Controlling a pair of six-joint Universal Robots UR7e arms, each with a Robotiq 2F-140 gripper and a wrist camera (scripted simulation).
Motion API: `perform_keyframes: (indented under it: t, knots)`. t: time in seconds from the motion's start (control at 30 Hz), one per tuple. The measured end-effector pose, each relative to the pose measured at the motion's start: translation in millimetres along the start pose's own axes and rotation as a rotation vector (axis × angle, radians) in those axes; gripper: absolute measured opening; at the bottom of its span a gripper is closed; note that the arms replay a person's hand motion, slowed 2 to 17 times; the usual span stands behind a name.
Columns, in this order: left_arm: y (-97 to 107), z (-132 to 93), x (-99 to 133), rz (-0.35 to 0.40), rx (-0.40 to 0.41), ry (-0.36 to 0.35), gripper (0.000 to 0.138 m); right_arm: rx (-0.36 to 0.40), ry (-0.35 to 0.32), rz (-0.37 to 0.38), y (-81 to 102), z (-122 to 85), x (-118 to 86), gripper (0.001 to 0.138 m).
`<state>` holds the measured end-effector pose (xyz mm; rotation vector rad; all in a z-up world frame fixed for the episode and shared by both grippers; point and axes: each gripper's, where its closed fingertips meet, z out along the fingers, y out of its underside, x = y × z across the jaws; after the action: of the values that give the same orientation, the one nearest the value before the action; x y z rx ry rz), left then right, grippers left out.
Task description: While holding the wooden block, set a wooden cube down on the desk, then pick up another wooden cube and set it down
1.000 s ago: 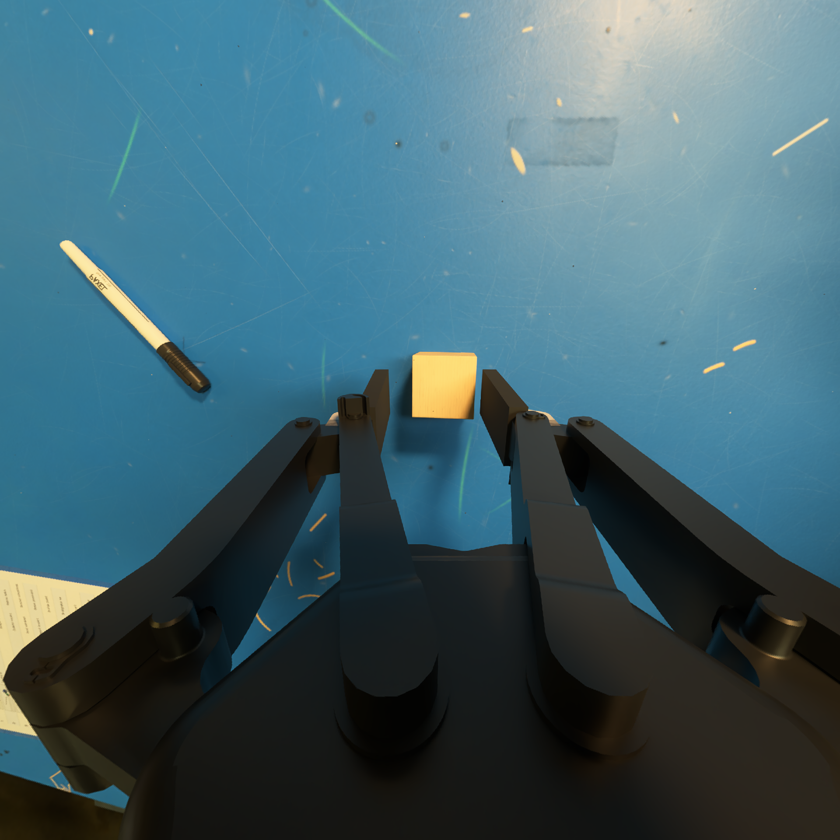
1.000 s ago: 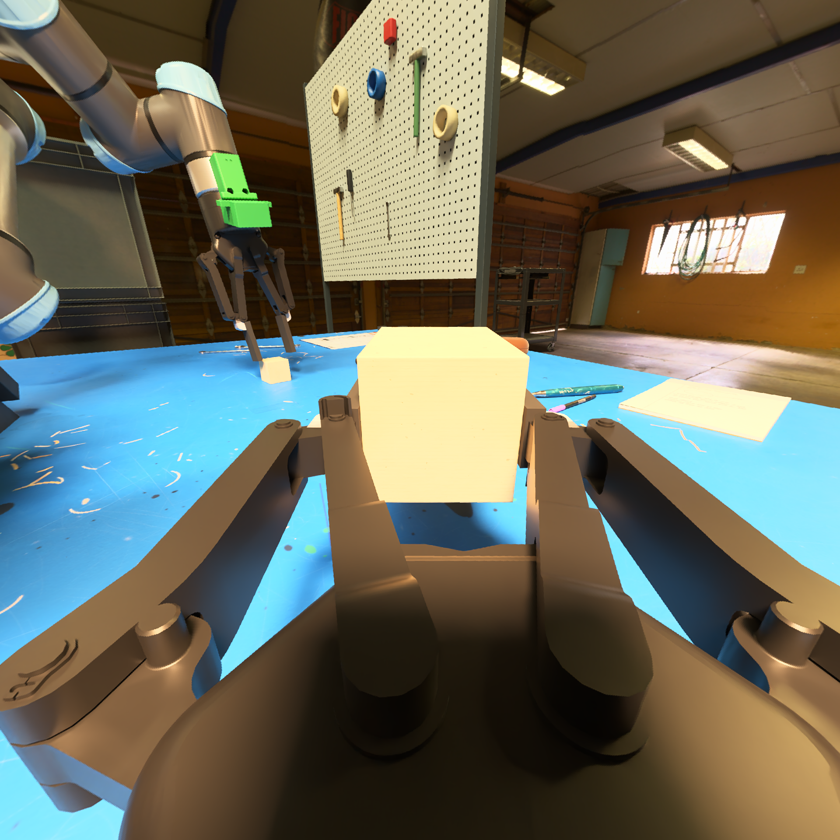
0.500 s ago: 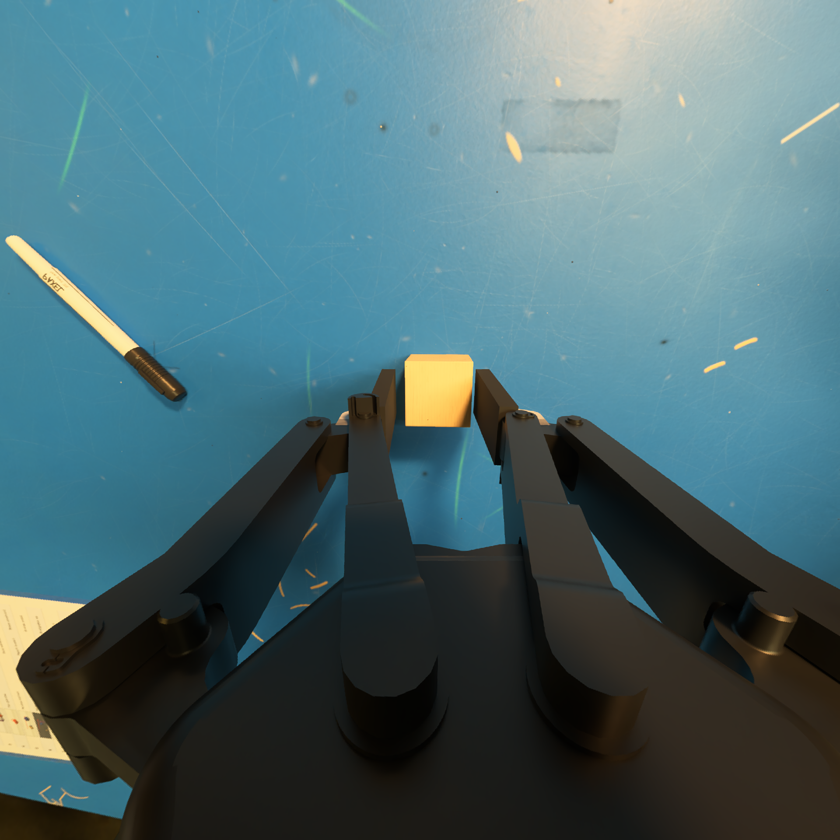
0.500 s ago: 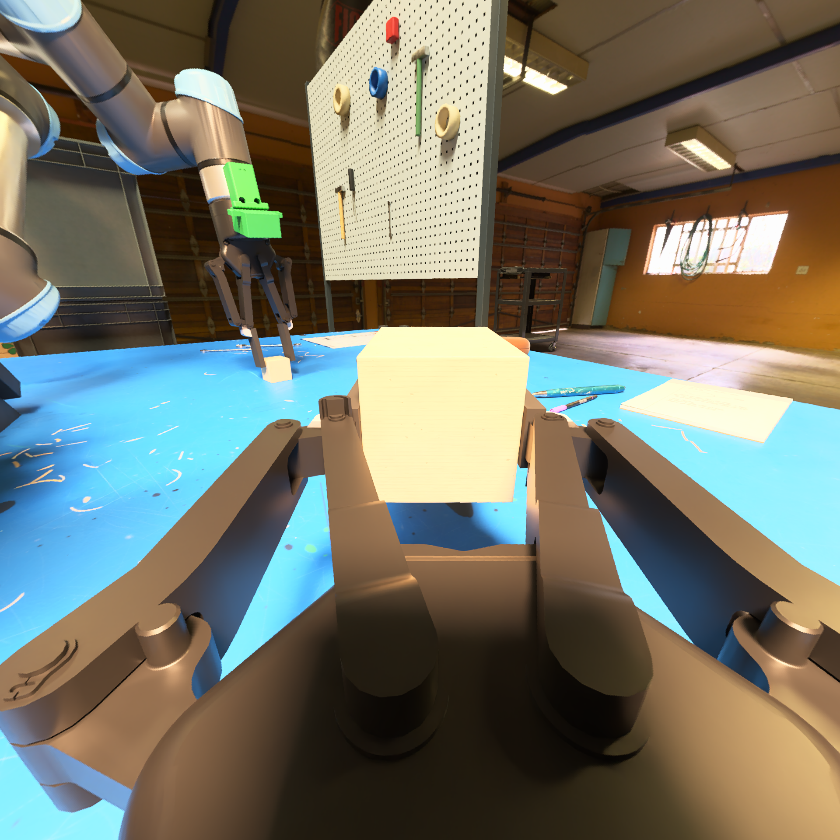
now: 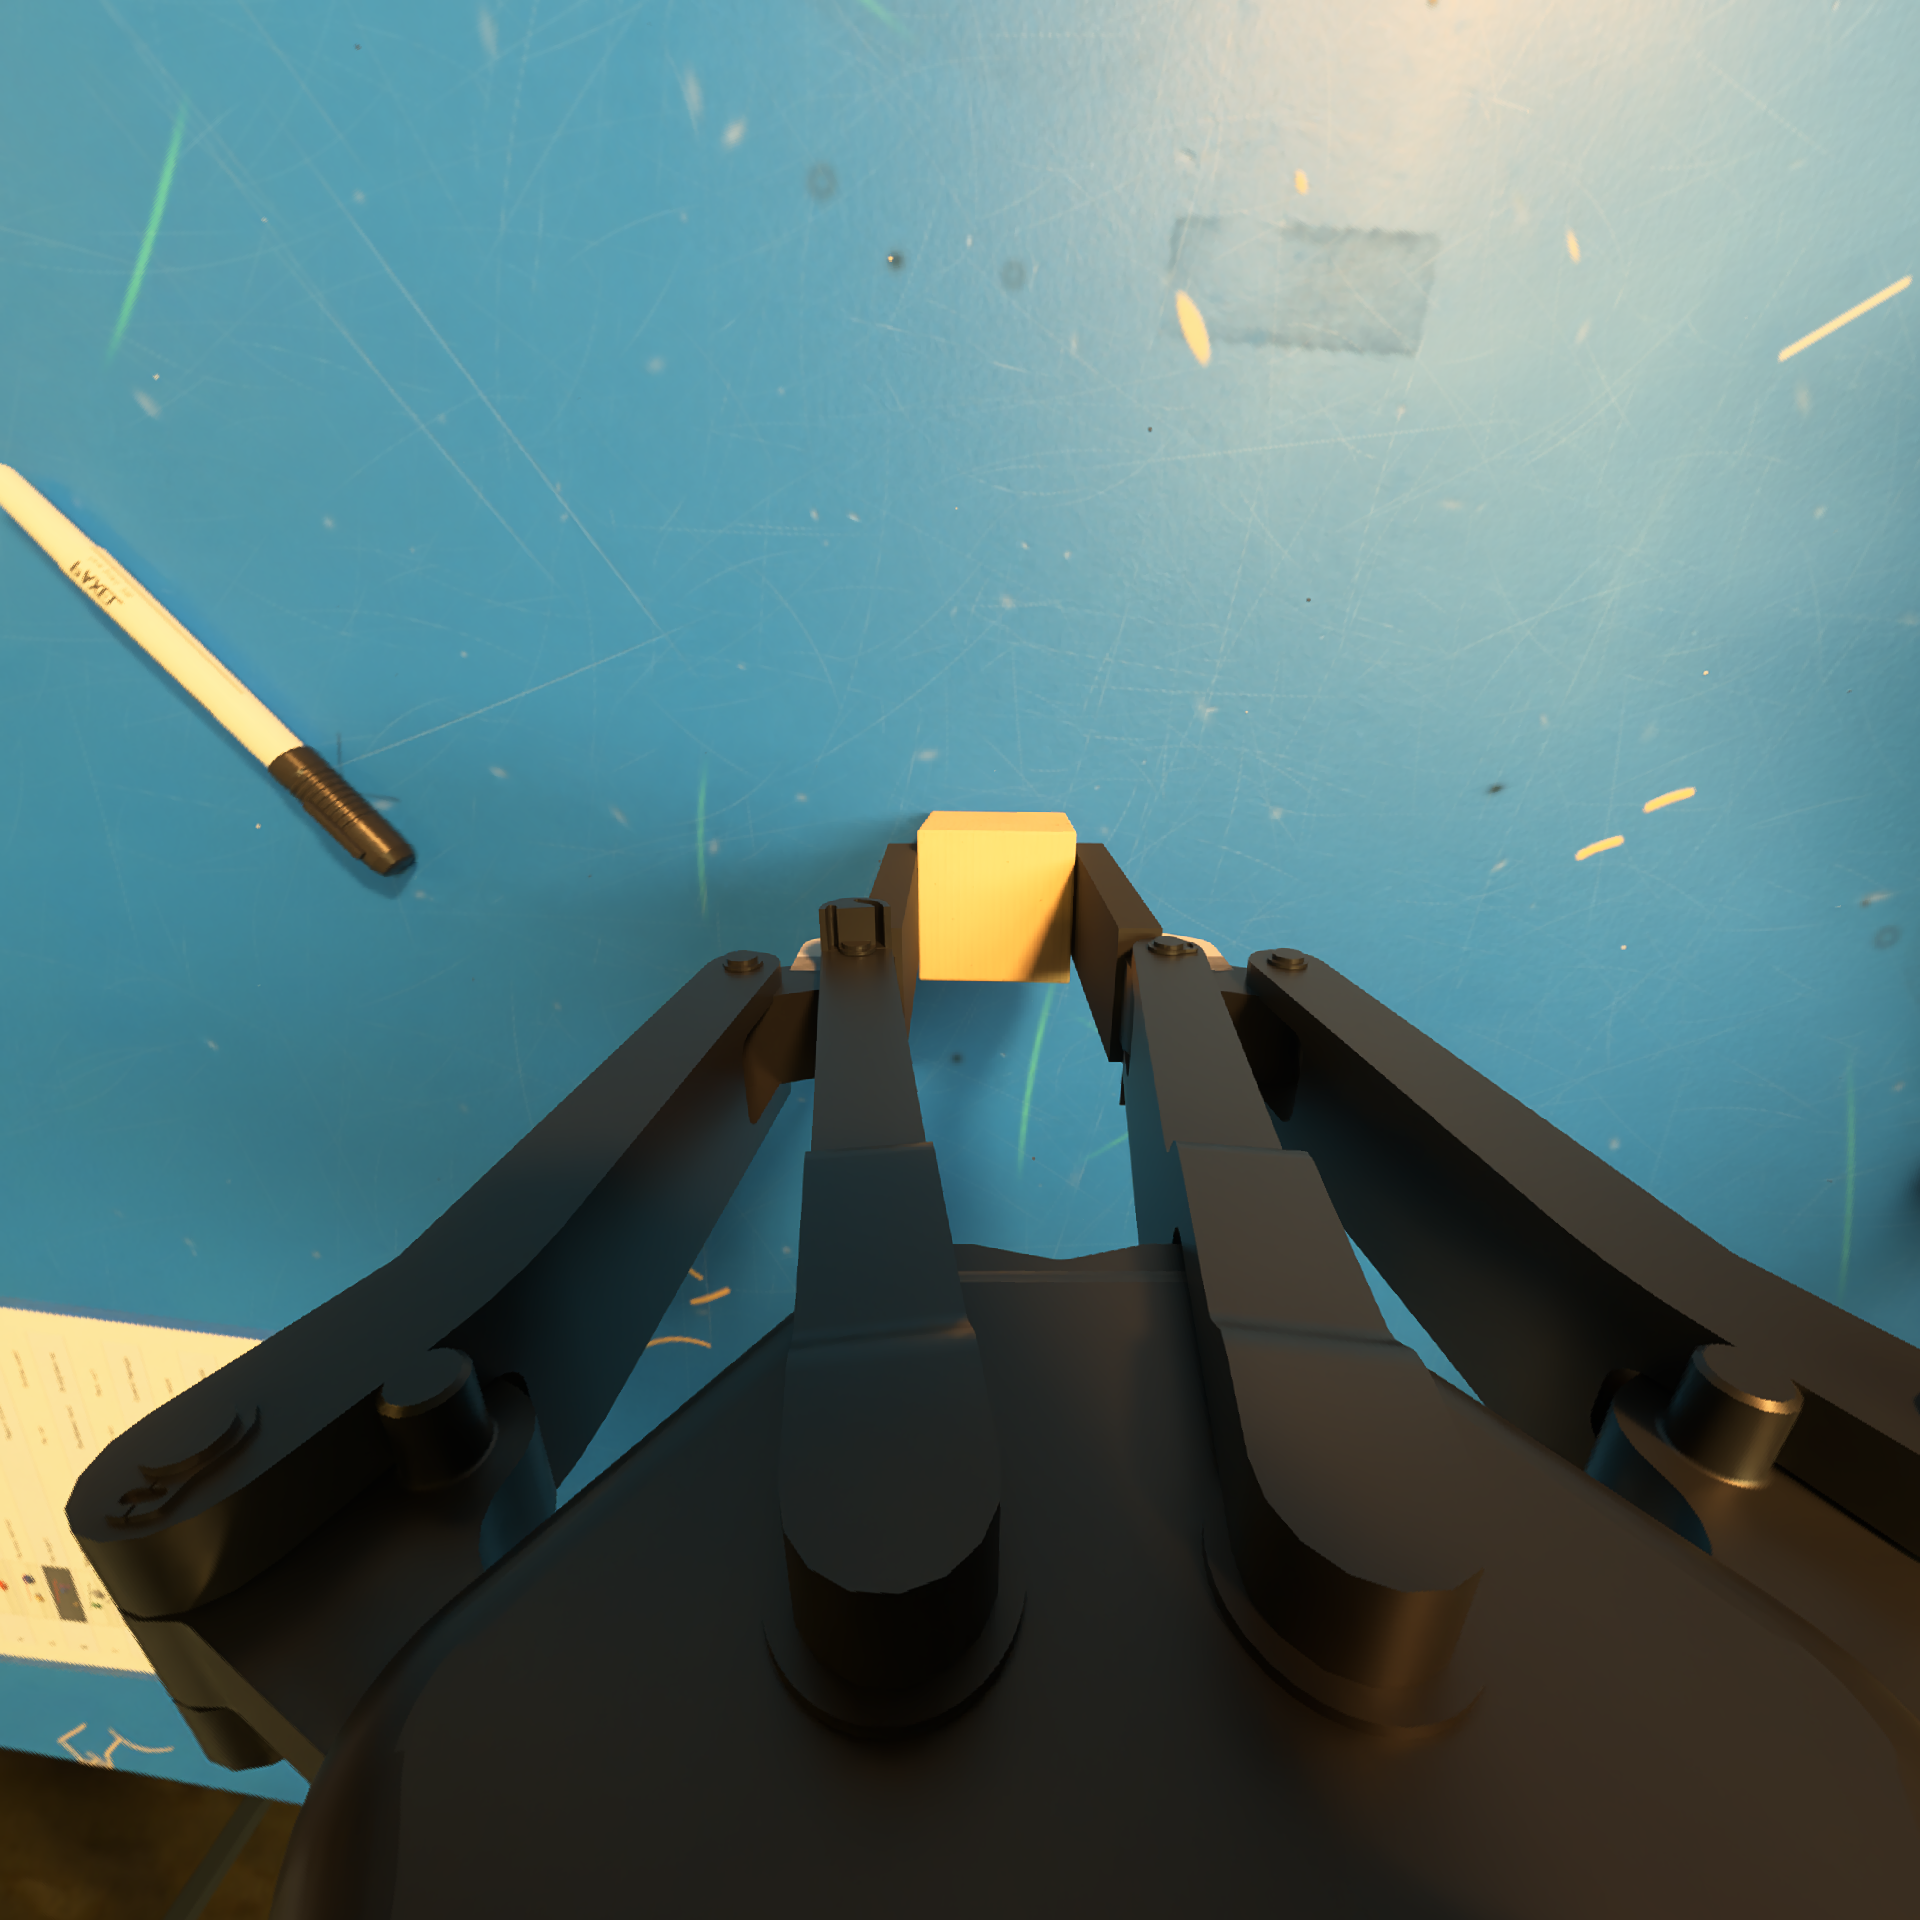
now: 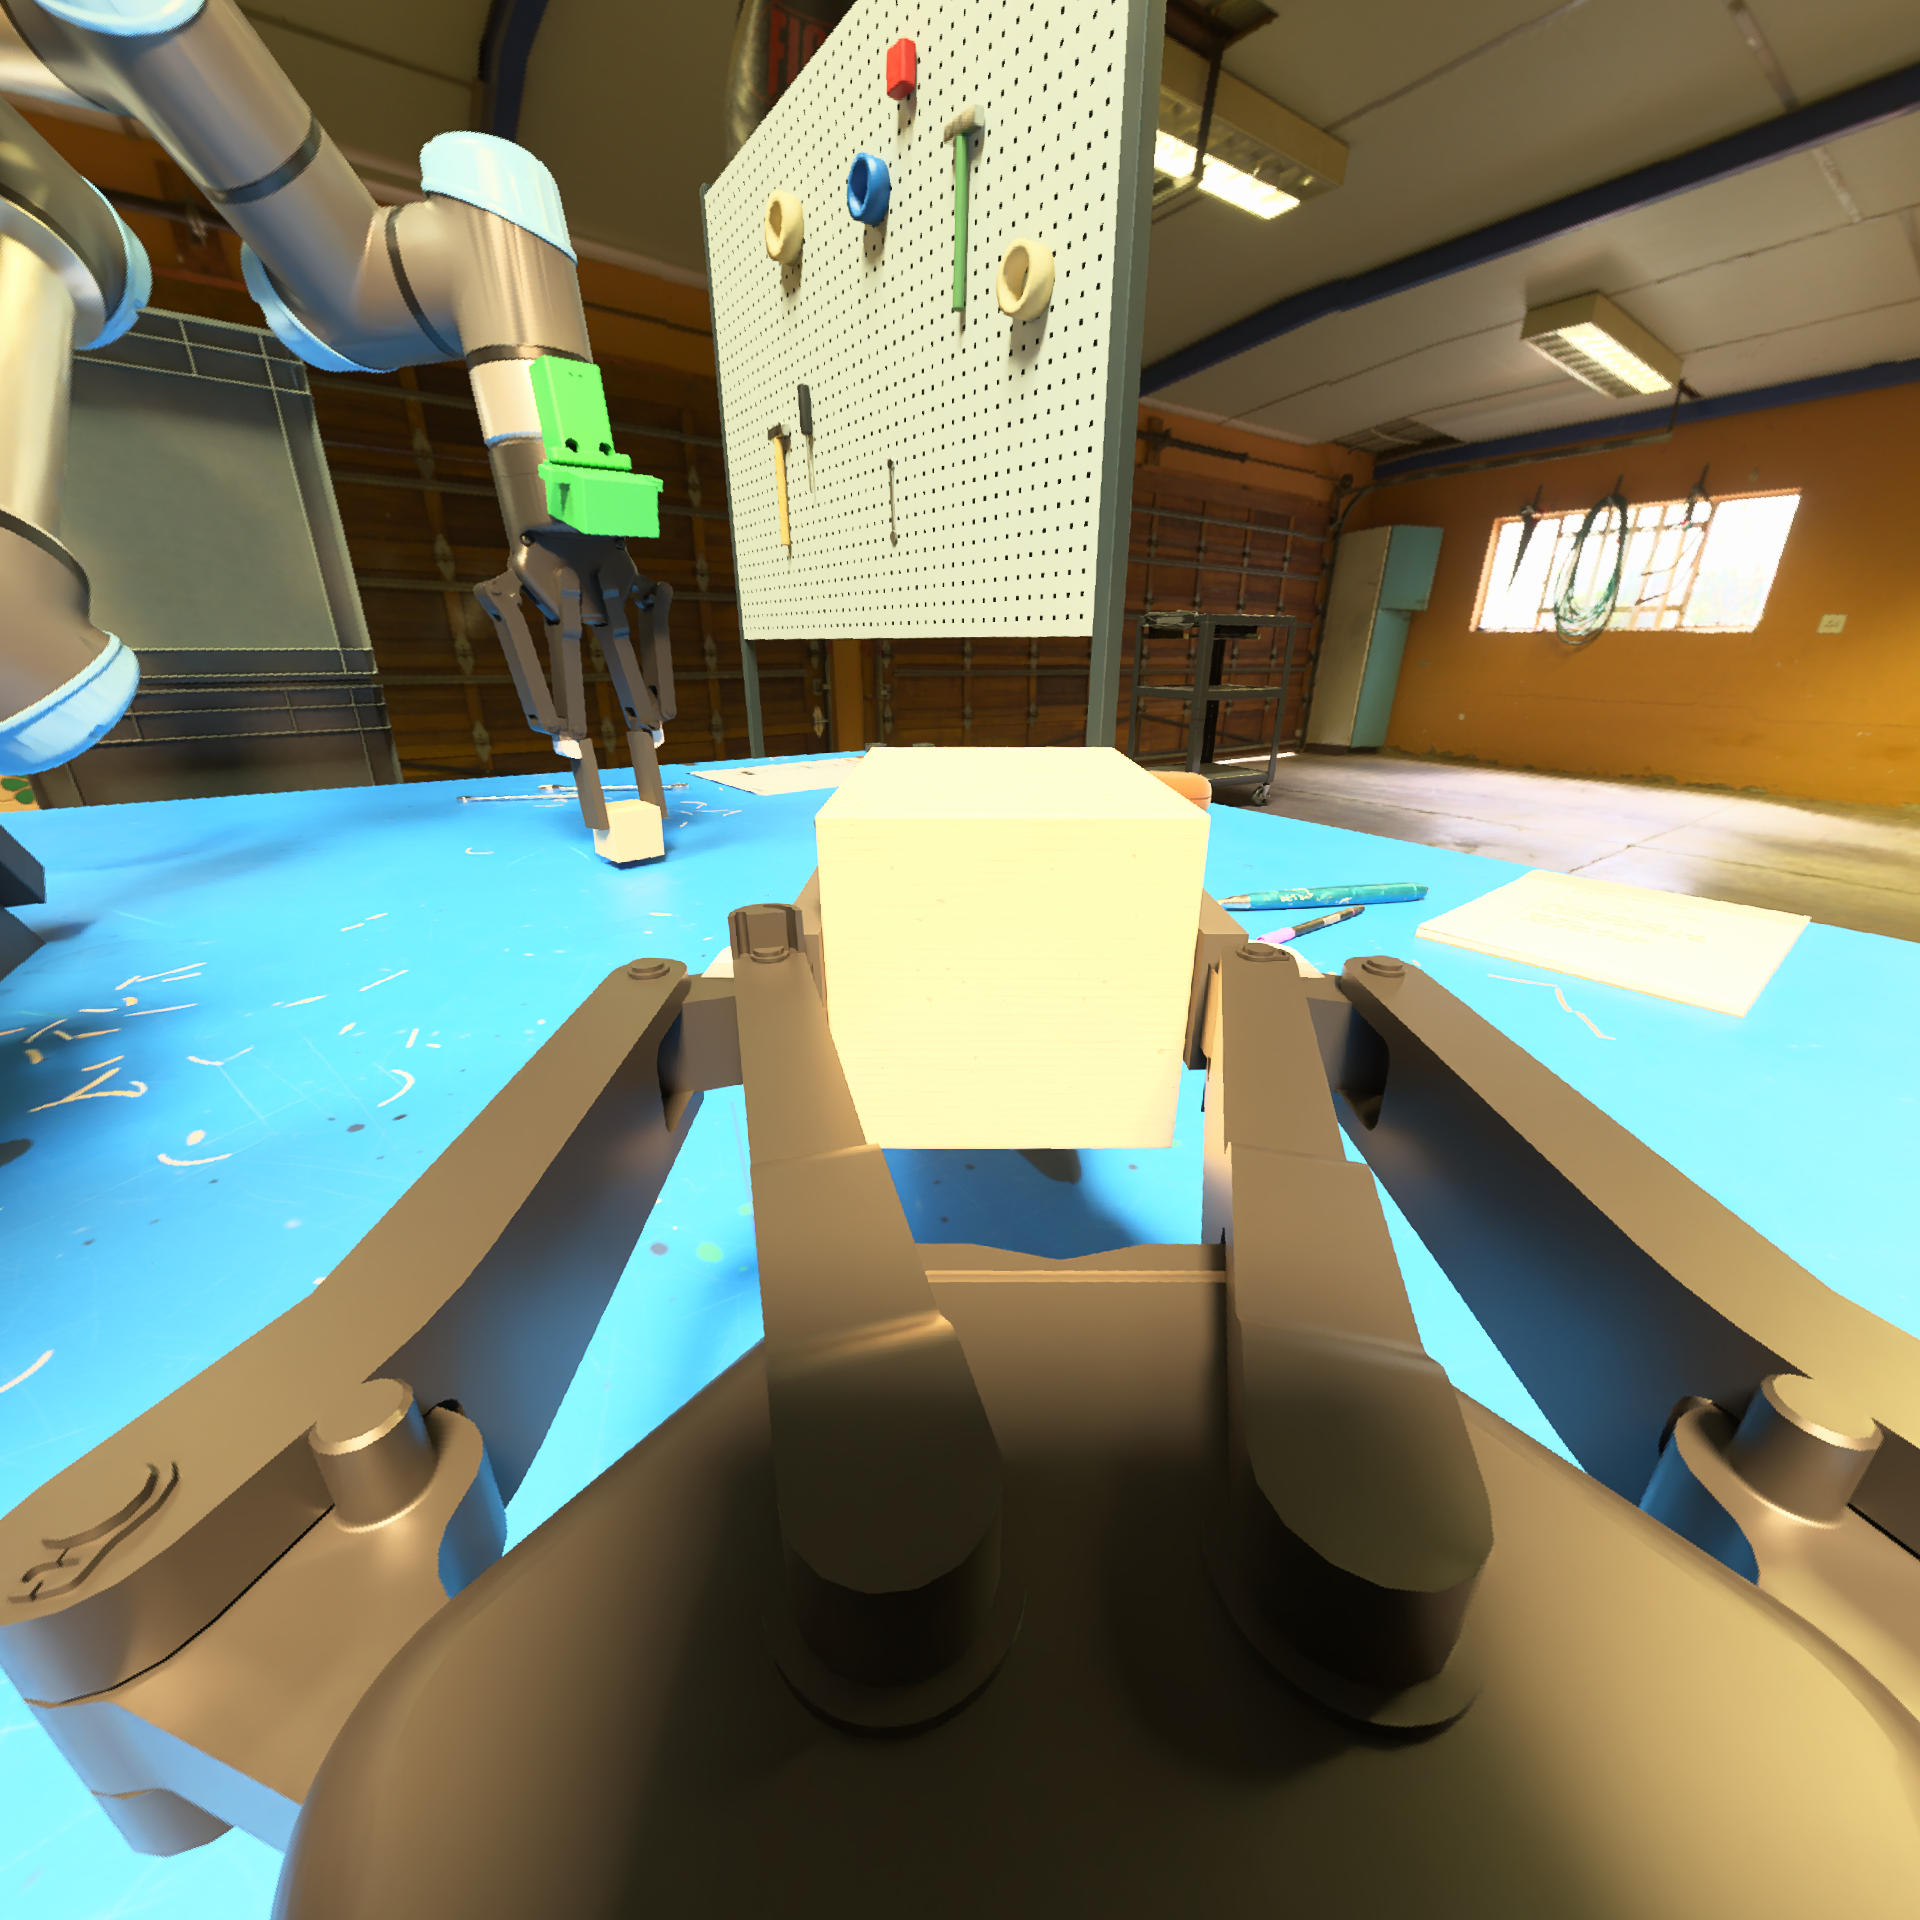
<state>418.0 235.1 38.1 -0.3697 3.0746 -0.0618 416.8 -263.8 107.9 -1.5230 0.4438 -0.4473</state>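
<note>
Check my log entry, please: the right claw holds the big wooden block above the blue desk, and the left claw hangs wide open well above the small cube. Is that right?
Not quite. The left claw is down around the small cube, fingers against its sides, as the left wrist view shows. The right claw does hold the big wooden block above the blue desk.

A pen lies on the desk, left of the wooden cube.
</note>
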Motion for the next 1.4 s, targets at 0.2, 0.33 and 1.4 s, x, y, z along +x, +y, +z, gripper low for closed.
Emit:
perform_keyframes:
  t: [0.2,0.33,1.4]
  knots:
    - [-2,-25,-9,-0.054,0.021,-0.029,0.039,0.004,0.001,0.004,-0.4,0,1,0.068]
    - [-11,-48,-17,-0.087,0.063,-0.063,0.039,0.006,0.001,0.008,-0.7,-1,1,0.068]
    - [-301,-82,-13,0.117,0.232,-0.135,0.039,-0.006,-0.020,-0.030,-0.2,0,-8,0.068]
